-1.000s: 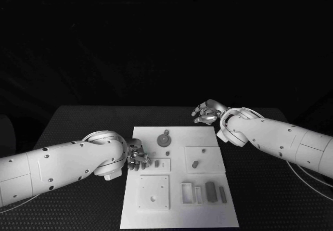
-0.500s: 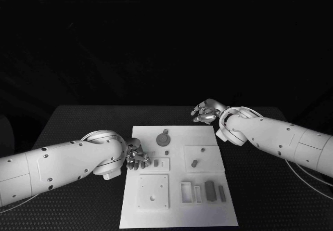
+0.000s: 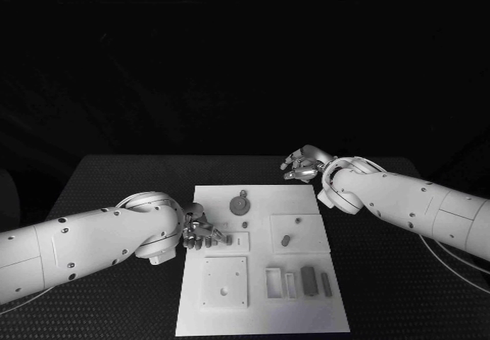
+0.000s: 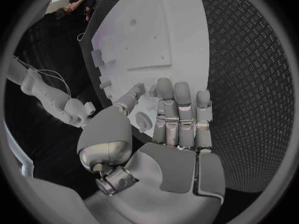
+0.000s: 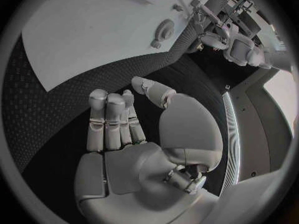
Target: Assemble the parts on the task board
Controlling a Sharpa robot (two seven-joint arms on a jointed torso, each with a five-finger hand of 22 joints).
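Note:
The white task board (image 3: 263, 312) lies in the middle of the black table. On it are a round grey part (image 3: 241, 206), a small oblong part (image 3: 286, 241), two dark bars (image 3: 309, 278) and a raised square plate with a hole (image 3: 226, 282). My left hand (image 3: 201, 232) hovers at the board's left edge, fingers stretched over the edge and holding nothing; in the left wrist view the left hand (image 4: 177, 119) reaches over the board (image 4: 162, 30). My right hand (image 3: 303, 165) hangs beyond the board's far right corner, empty, its fingers (image 5: 112, 119) loosely extended.
A white open frame (image 3: 275, 282) stands beside the dark bars near the board's front. A small peg (image 3: 299, 222) sits behind the round part. Black textured table (image 3: 112, 184) surrounds the board on every side.
My left hand has drawn back slightly toward the board's left edge. The right hand has hardly moved.

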